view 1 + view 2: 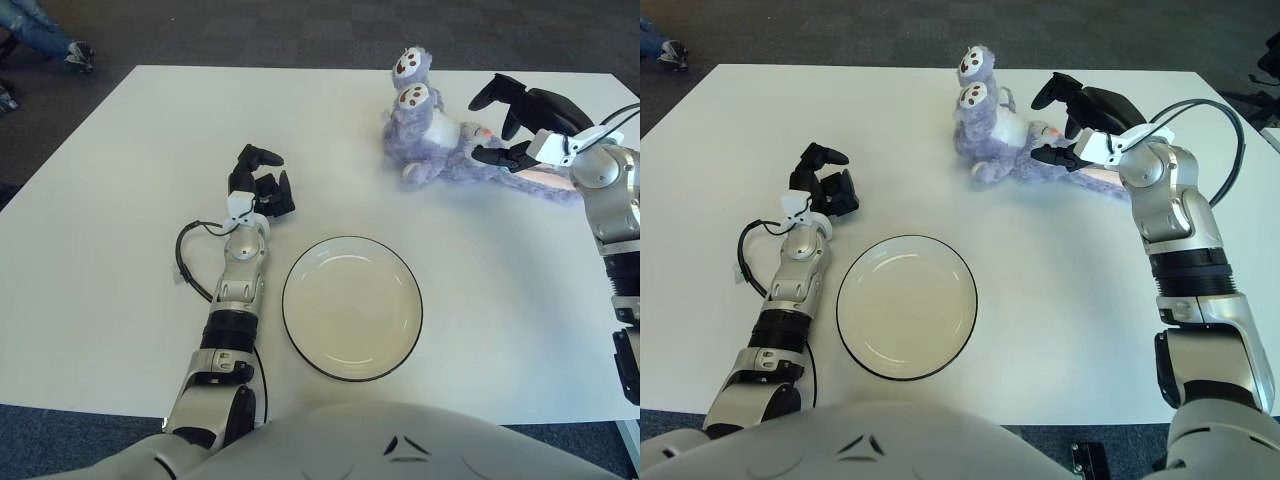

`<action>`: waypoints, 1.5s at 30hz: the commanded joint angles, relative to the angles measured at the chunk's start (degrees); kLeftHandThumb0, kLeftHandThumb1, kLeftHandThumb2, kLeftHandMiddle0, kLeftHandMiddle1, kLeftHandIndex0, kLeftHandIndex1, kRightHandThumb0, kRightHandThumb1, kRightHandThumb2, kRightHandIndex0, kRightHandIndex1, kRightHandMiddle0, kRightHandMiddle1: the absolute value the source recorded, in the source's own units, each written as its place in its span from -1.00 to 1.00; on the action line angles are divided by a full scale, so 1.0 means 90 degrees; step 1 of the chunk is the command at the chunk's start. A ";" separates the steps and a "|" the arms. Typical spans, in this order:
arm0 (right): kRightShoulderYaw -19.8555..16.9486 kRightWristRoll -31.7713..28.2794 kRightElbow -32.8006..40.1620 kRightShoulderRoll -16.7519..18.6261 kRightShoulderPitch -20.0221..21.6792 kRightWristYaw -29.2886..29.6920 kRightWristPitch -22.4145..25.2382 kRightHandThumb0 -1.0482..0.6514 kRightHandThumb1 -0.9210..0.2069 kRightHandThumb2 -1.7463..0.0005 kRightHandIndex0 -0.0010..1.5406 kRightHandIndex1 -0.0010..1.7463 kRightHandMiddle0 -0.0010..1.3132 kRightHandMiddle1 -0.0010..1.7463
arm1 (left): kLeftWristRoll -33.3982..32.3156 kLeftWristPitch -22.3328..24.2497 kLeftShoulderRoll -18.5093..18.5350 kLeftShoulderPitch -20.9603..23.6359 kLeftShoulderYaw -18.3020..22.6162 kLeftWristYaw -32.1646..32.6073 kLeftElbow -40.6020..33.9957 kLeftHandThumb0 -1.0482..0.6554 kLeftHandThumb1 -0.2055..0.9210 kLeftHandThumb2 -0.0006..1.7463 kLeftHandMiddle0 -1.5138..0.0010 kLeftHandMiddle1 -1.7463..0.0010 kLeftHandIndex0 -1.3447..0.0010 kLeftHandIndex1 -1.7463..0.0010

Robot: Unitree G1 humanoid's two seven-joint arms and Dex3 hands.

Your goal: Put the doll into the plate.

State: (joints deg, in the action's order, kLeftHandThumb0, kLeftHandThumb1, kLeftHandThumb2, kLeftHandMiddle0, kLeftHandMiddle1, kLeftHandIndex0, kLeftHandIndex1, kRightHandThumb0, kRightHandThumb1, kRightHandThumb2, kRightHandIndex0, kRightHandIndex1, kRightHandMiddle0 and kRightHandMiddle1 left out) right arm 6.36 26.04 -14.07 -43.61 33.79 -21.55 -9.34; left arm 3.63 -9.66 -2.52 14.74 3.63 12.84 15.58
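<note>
Right hand, fingers spread, hovers at the doll near the table's far edge; plate lies well toward the robot; left hand curled beside it.

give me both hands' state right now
Left hand: fingers curled, holding nothing, left of the plate.
Right hand: fingers open around the doll, not yet gripping.
</note>
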 commanded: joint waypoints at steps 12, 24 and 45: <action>0.0432 0.0461 -0.1454 -0.0135 0.0806 0.0197 -0.0857 -1.00 -0.86 0.60 -1.00 -0.96 -1.00 -0.76 | -0.0014 0.0075 -0.0008 -0.0202 -0.0019 -0.0037 -0.0053 -0.32 -0.04 0.48 -0.52 -1.00 0.12 -1.00; 0.0516 0.0764 -0.1560 -0.0192 0.0975 0.0283 -0.0757 -1.00 -0.82 0.64 -1.00 -1.00 -1.00 -0.84 | -0.0003 0.0059 0.0014 -0.0202 -0.0037 -0.0053 -0.0045 -0.32 -0.04 0.48 -0.53 -1.00 0.12 -1.00; 0.0552 0.0820 -0.1345 -0.0230 0.0982 -0.0118 -0.0476 -1.00 -0.85 0.63 -1.00 -1.00 -1.00 -0.77 | -0.0001 -0.0024 0.0051 -0.0204 -0.0053 -0.0123 0.0006 -0.32 -0.03 0.48 -0.55 -1.00 0.12 -1.00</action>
State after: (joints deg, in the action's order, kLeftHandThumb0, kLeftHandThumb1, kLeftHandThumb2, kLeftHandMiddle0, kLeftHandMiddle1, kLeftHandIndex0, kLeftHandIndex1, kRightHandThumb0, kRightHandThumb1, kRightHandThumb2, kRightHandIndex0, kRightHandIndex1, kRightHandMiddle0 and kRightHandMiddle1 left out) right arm 10.89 33.03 -27.36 -44.58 41.91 -21.74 -13.99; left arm 3.36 -9.60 -2.36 14.22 3.17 12.07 14.74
